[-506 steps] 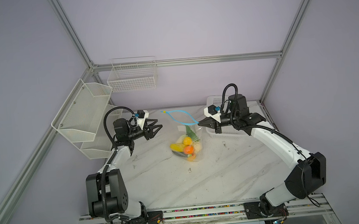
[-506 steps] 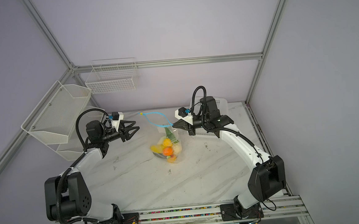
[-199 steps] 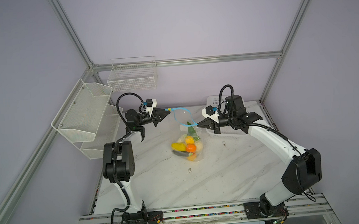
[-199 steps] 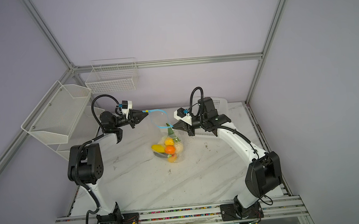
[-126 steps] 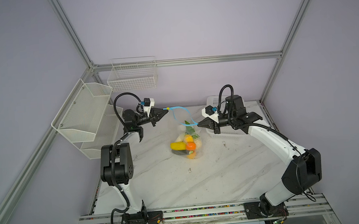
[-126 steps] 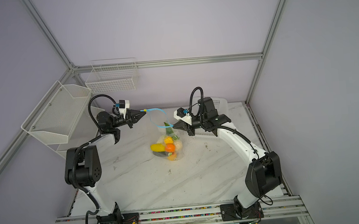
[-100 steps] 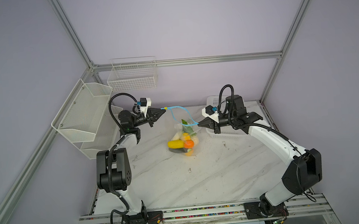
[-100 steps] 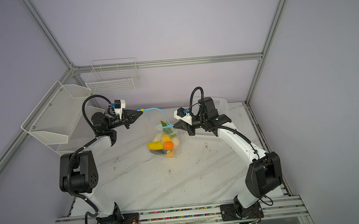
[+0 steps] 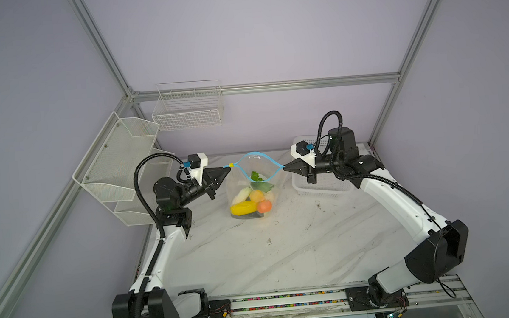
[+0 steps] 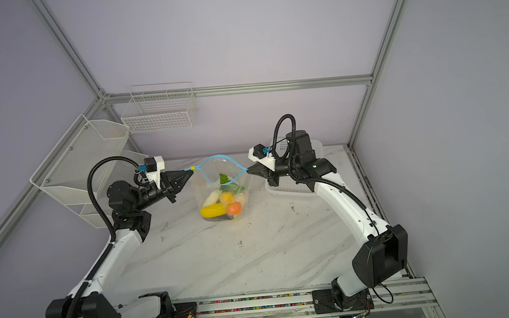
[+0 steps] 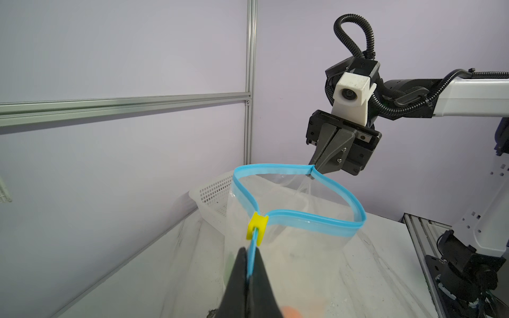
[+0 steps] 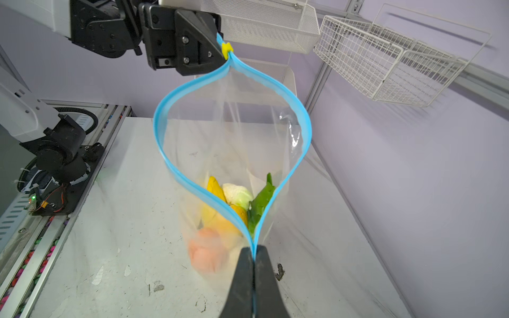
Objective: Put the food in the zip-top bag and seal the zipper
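Observation:
The zip-top bag point(image 9: 239, 179) point(image 10: 205, 185) hangs upright between both grippers, its bottom down at the table. Its light-blue zipper point(image 9: 257, 154) point(image 12: 165, 154) gapes in a leaf shape. My left gripper point(image 9: 224, 167) point(image 11: 250, 252) is shut on the strip's end just behind the yellow slider point(image 9: 231, 165) point(image 11: 258, 224). My right gripper point(image 9: 284, 166) point(image 12: 253, 249) is shut on the opposite end of the zipper. The food point(image 9: 250, 202) point(image 12: 237, 192) lies in the bag's bottom: yellow, orange, white and green pieces.
A white perforated basket point(image 9: 327, 188) sits on the table right behind and under my right gripper. Tiered mesh shelves point(image 9: 117, 164) hang on the left wall close to my left arm. A wire basket point(image 9: 187, 109) hangs on the back wall.
My left gripper, open and away from the bag before, closed on the zipper's slider end and pulled up. The bag with the food shifted left and stands taller. My right gripper held still.

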